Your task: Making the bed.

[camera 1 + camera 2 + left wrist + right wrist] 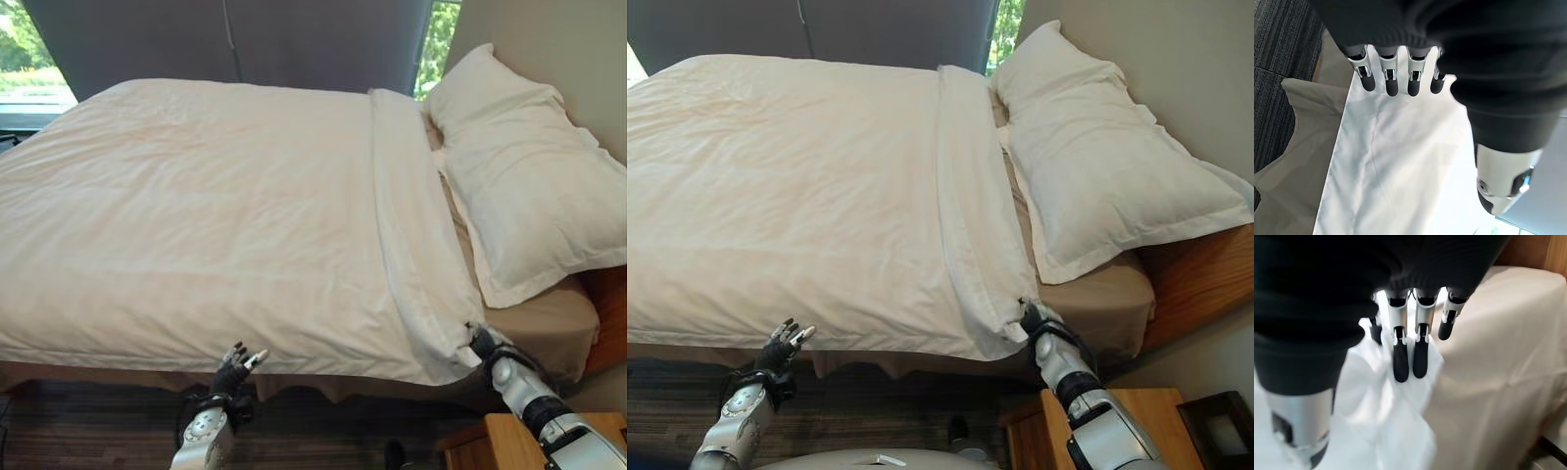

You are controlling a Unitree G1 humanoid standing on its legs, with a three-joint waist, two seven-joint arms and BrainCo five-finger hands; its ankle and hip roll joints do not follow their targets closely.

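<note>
A white duvet (216,215) covers the bed, its top edge folded back in a band (411,225) short of two white pillows (529,186). My right hand (483,345) is at the near corner of that band. In the right wrist view its straight fingers (1400,362) lie on the bunched white corner (1386,421), with the thumb apart. My left hand (233,370) hovers open just below the duvet's near edge, touching nothing. Its fingers (1392,81) point at the hanging duvet (1400,171).
A tan fitted sheet (549,323) shows under the pillows and along the bed's side. The wooden headboard (1195,284) stands at the right, with a wooden nightstand (509,441) below my right arm. Dark carpet (98,421) lies under the bed's edge, and a dark curtain (245,39) hangs behind.
</note>
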